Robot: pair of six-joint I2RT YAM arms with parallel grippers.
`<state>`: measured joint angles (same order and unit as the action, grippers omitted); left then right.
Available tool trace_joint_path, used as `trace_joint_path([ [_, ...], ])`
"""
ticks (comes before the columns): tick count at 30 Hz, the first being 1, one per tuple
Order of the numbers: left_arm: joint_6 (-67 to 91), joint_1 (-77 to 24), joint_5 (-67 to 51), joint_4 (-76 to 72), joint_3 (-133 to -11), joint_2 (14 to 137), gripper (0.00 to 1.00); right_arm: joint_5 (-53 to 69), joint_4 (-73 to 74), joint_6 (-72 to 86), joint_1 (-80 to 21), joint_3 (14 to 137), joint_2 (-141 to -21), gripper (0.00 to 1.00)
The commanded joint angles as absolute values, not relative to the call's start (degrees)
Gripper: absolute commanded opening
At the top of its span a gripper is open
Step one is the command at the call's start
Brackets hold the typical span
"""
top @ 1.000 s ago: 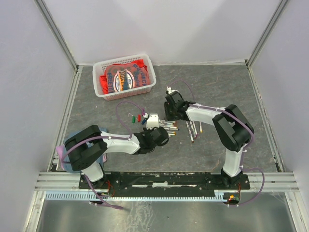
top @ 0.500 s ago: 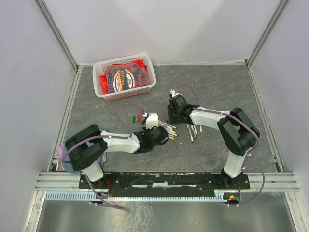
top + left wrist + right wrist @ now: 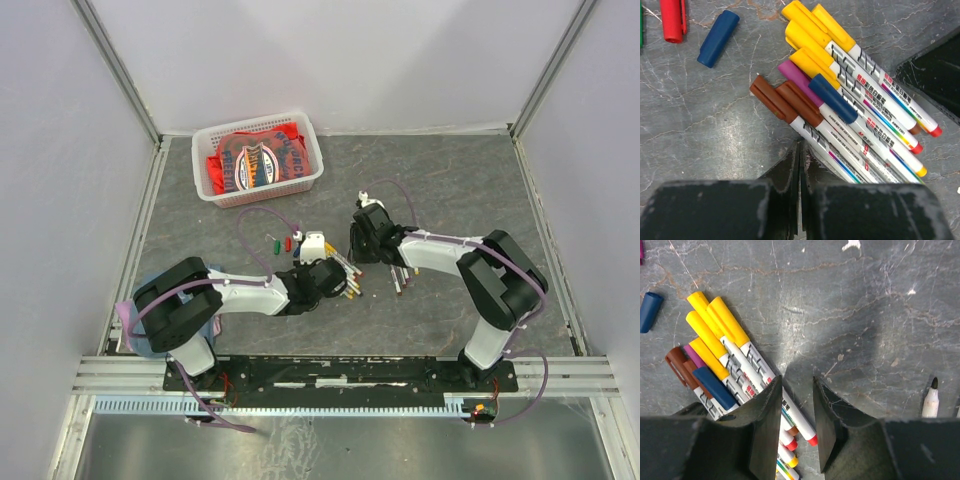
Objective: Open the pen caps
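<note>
Left tool (image 3: 800,150): pinched tight on nothing, its tips just beside the brown cap (image 3: 775,97).
Right tool (image 3: 796,382): jaws apart. I see a pen's tail end lying in the gap.
Pen caps (image 3: 807,52): yellow, purple, blue and brown, sitting on the bundled pens (image 3: 867,125) on the counter (image 3: 705,130) between my tools.
Loose caps: blue cap (image 3: 717,37) and red cap (image 3: 672,20) — off to the bundle's side.

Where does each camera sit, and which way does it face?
Top external: above and behind, looking down at the table; left arm, right arm show.
Left wrist: looks down past the shut left gripper at capped pens.
Right wrist: looks down past the open right gripper.
Shared: both wrists see those pens, a loose blue cap.
</note>
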<state>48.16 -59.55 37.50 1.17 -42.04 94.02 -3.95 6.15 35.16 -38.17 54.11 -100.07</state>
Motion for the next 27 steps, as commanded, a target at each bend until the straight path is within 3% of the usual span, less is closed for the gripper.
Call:
trace_joint_path([
  [1, 47.6, -58.6, 37.9, 5.9, -40.3, 94.7, 0.03, -3.9, 11.1, 37.1, -39.6, 50.0, -100.2, 0.39],
  [27, 46.9, -55.5, 37.8, 6.8, -39.2, 94.6, 0.03, -5.4, 8.3, 42.6, -42.8, 42.8, -95.0, 0.39],
])
